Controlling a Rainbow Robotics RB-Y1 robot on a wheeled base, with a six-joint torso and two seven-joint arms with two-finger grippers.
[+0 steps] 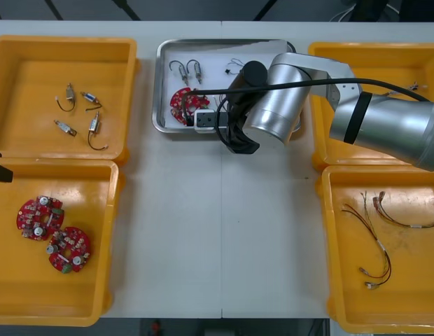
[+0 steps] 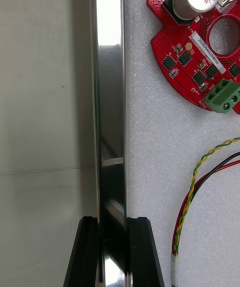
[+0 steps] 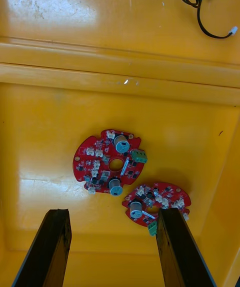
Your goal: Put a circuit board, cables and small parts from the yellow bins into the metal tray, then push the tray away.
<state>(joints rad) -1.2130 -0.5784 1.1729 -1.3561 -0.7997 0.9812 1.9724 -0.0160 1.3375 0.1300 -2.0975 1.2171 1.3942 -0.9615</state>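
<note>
So right gripper (image 2: 113,222) is closed on the near rim of the metal tray (image 2: 110,92), rim running straight out between its fingers, circuit board (image 2: 200,42) inside just past one finger; left gripper (image 3: 112,212) waits open, well apart.

The light table (image 1: 224,231) bears five containers. On the robot's left, the far left yellow bin (image 1: 28,105) and the near left yellow bin (image 1: 63,294) meet rim to rim. On its right, the far right yellow bin (image 1: 385,59) and the near right yellow bin (image 1: 399,301) do likewise. The metal tray (image 1: 158,91) (white inside) sits between the two far bins, close to the table's far edge and just beside the far left one.
</note>
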